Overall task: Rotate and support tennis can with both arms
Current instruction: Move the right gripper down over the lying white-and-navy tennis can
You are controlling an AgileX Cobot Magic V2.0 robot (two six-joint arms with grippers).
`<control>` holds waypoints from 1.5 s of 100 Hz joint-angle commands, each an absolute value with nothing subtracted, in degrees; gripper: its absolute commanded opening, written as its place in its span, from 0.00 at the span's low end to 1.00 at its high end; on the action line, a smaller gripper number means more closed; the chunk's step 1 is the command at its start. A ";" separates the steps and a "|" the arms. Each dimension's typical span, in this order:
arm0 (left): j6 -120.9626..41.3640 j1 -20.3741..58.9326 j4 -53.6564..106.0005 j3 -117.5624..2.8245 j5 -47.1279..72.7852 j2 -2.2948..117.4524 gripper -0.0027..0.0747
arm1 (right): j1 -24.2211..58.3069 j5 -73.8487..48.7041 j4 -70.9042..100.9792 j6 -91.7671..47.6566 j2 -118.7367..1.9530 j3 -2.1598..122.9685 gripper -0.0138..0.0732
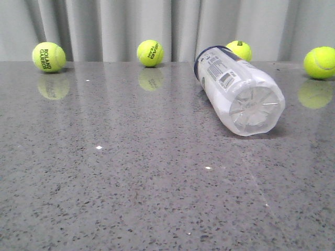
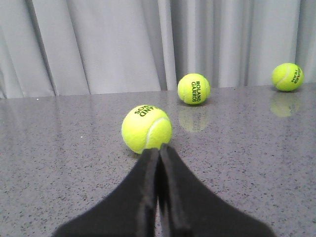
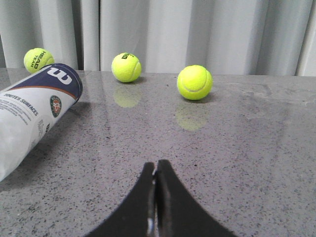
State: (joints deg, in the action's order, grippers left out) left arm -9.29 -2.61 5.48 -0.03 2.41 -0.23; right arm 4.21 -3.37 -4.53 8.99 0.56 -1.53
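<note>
Grey speckled table (image 1: 131,198), glossy, showed reflections; pale pleated curtain (image 1: 104,26) hung along its far edge.

The tennis can (image 1: 238,89) lay on its side on the table, ribbed base toward the front camera, navy band at the far end. From the right wrist it sat ahead of the right gripper (image 3: 155,170) and off to its left side, well apart, nothing touching. Right fingers were pressed together, gripping nothing.

The left gripper (image 2: 159,153) was likewise clenched tight and empty; the can did not appear in its view. A tennis ball (image 2: 146,128) rested just beyond its tips. Whether they touched, could not tell.

More balls lay further off near the curtain: two (image 3: 194,82) ahead of the right gripper.
</note>
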 commanded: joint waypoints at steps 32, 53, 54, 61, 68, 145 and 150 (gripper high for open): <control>-8.66 -2.17 5.67 2.50 -1.96 -1.99 0.01 | 3.78 0.90 -4.61 8.59 2.28 -0.58 0.08; -8.66 -2.17 5.67 2.50 -1.96 -1.99 0.01 | 3.78 0.90 -4.61 8.59 2.28 -0.58 0.08; -8.66 -2.17 5.67 2.50 -1.96 -1.99 0.01 | 3.78 0.90 -4.61 8.59 2.28 -0.58 0.08; -8.66 -2.17 5.67 2.50 -1.96 -1.99 0.01 | 3.78 0.90 -4.61 8.59 2.28 -0.58 0.08; -8.66 -2.17 5.67 2.50 -1.96 -1.99 0.01 | 3.78 0.90 -4.61 8.59 2.28 -0.58 0.08; -8.66 -2.17 5.67 2.50 -1.96 -1.99 0.01 | 3.83 -26.48 -4.61 8.59 -17.59 28.92 0.08; -8.66 -2.17 5.67 2.50 -1.96 -1.99 0.01 | 3.83 -28.00 -4.61 8.59 -20.58 31.23 0.08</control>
State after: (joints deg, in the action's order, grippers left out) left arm -9.29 -2.61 5.48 -0.03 2.41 -0.23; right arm 4.21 -28.35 -4.49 8.99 -15.10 25.62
